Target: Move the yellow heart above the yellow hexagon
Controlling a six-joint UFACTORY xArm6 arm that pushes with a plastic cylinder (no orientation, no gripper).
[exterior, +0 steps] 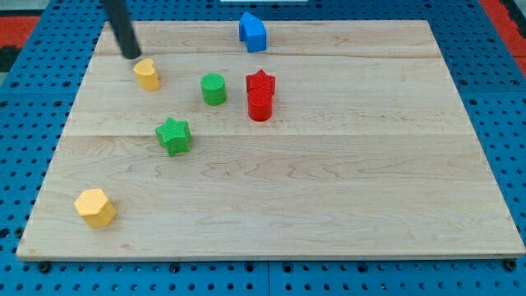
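Note:
The yellow heart (147, 73) lies near the view's top left of the wooden board (345, 189). The yellow hexagon (95, 207) lies at the view's bottom left, far below the heart. My tip (131, 55) stands just up and left of the yellow heart, very close to it or touching it. The dark rod rises from the tip toward the view's top edge.
A green cylinder (214, 89) and a green star (173, 135) lie right of the heart. A red star (260, 83) sits against a red cylinder (260, 107). A blue block (253, 32) lies at the top. Blue pegboard surrounds the board.

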